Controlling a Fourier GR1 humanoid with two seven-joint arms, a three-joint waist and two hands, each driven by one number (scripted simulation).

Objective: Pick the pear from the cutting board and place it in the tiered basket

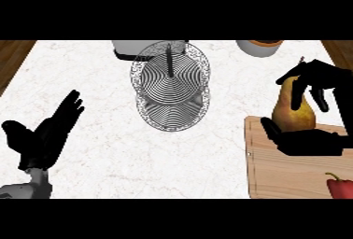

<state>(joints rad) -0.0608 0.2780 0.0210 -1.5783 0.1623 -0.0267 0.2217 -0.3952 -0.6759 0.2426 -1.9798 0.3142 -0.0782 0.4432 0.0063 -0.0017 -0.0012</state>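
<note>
the right hand is grasping the pear by the cutting board's far edge. the tiered basket is sitting well to its left; the left hand is resting open.

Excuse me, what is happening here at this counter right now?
The robot's right hand is curled round the pear at the far edge of the cutting board; whether it is lifted is unclear. The tiered basket stands apart to the left, the pear not yet in it. The left hand rests open at the view's left.
</note>
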